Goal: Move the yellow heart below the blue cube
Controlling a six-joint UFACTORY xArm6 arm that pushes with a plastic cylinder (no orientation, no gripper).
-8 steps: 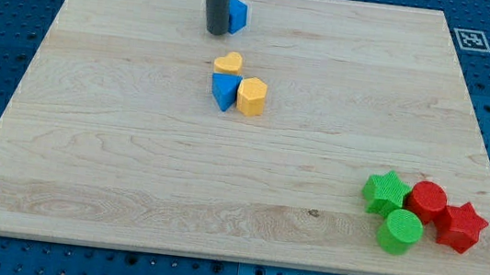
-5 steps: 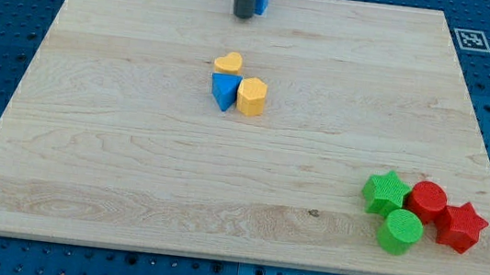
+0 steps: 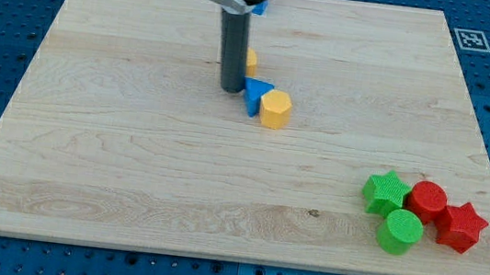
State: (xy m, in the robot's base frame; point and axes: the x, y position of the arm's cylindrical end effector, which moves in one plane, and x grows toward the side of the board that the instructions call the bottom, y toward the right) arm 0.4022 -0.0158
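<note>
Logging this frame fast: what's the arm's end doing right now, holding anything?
My tip: a bare rod, no gripper, holding nothing; down on the board in front of the yellow heart, just left of the blue triangle.

Green star (image 3: 384, 191), red cylinder (image 3: 428, 199), red star (image 3: 461, 226), green cylinder (image 3: 400, 232) — clustered bottom-right — on wooden board (image 3: 112, 169).

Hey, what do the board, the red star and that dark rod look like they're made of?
The board looks like pale wood with a matte finish: grain lines run across it. The red star seems to be solid plastic, evenly coloured and faintly glossy, possibly painted wood. The rod above my tip looks like dark, smooth metal or plastic; I cannot tell which.
</note>
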